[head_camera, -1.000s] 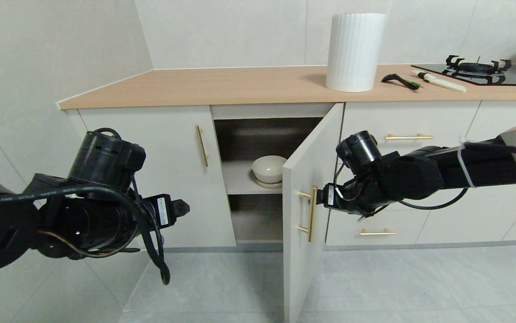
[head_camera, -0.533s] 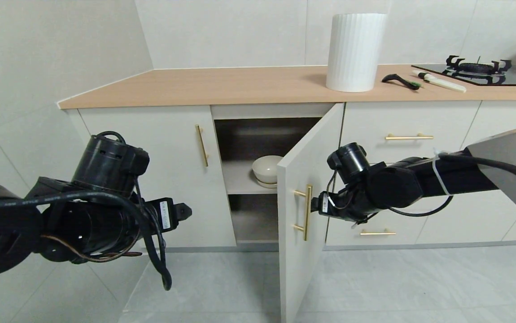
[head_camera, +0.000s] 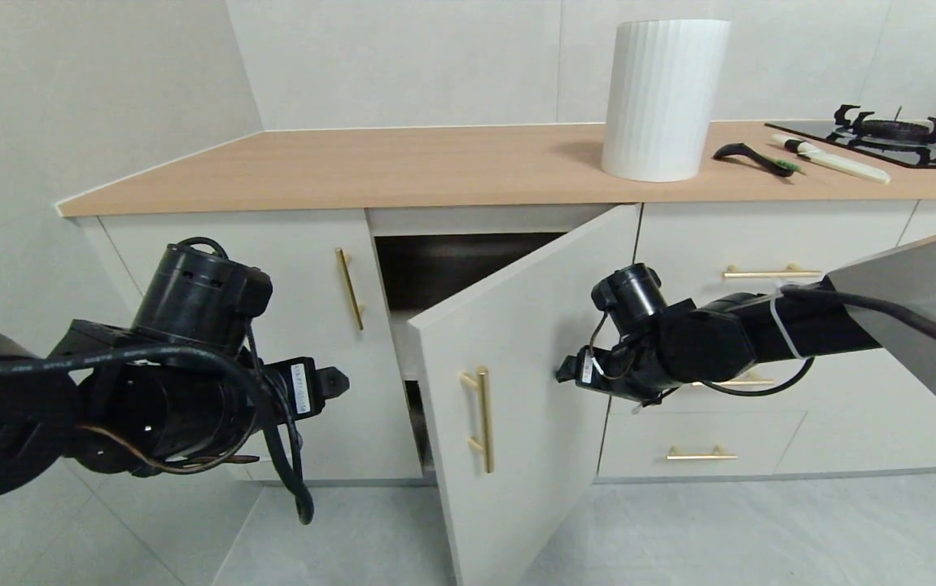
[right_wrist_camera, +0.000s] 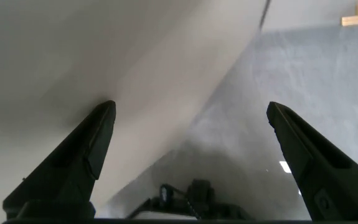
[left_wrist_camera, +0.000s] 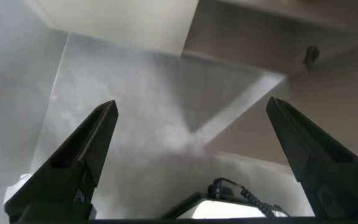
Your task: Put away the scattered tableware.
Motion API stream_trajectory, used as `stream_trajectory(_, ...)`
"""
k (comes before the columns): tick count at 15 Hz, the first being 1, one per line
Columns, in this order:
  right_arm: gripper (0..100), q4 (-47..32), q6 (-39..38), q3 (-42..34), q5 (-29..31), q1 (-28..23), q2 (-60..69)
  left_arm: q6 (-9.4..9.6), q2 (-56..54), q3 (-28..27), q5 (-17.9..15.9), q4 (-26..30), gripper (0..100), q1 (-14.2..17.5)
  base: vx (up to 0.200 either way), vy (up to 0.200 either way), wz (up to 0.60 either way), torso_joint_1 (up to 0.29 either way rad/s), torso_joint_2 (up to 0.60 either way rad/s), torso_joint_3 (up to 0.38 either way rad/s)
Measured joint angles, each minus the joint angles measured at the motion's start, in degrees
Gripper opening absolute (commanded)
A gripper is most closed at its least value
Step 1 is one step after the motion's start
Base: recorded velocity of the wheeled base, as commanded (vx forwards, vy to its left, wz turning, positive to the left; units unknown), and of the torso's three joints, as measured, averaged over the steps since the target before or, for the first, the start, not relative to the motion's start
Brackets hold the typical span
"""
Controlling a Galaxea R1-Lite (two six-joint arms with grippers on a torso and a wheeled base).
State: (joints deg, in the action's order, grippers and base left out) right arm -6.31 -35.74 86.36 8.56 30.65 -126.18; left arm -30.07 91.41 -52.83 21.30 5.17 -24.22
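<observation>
- A pale-handled kitchen knife and a black curved-handled peeler lie just beside each other on the light wooden table, between a tall white ribbed cylinder and a black gas hob.
- Below the table, a pale cabinet door with a brass bar handle stands partly open, hinged on its right edge. The dark cabinet interior shows above its top edge.
- The right gripper is at the door's outer face, to the right of the brass handle. It is pushing the door closed.
- In the right wrist view this gripper has its fingers spread wide with nothing between them, and the pale door surface lies close ahead.
- The left gripper hangs in front of the closed left cabinet door, well apart from the open one.
- In the left wrist view its fingers are likewise spread and hold nothing, above the grey floor.
- Right of the open door are pale drawers with brass handles.
</observation>
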Motion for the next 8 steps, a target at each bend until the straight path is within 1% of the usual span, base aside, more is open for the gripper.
stream_trajectory(2,100,3.2,-2.9,0.0,0.0,0.2,-0.5,0.00,-0.2,-0.1,0.0,-0.1,100,0.0,0.000,0.000,0.00,0.000,0.00,0.000)
stream_trajectory(4,100,7.4,-5.6,0.5,1.6,0.6,-1.5,-0.13,-0.3,-0.1,0.0,0.0,100,-0.1,0.000,0.000,0.00,0.000,0.00,0.000)
stream_trajectory(7,100,9.0,-8.9,4.0,9.2,0.6,-4.0,-0.13,-0.6,-0.1,0.0,0.0,100,0.0,0.000,0.000,0.00,0.000,0.00,0.000)
stream_trajectory(8,100,9.8,-10.1,5.4,10.4,0.5,-4.9,-0.13,-0.7,-0.1,-0.1,0.0,100,0.0,0.000,0.000,0.00,0.000,0.00,0.000)
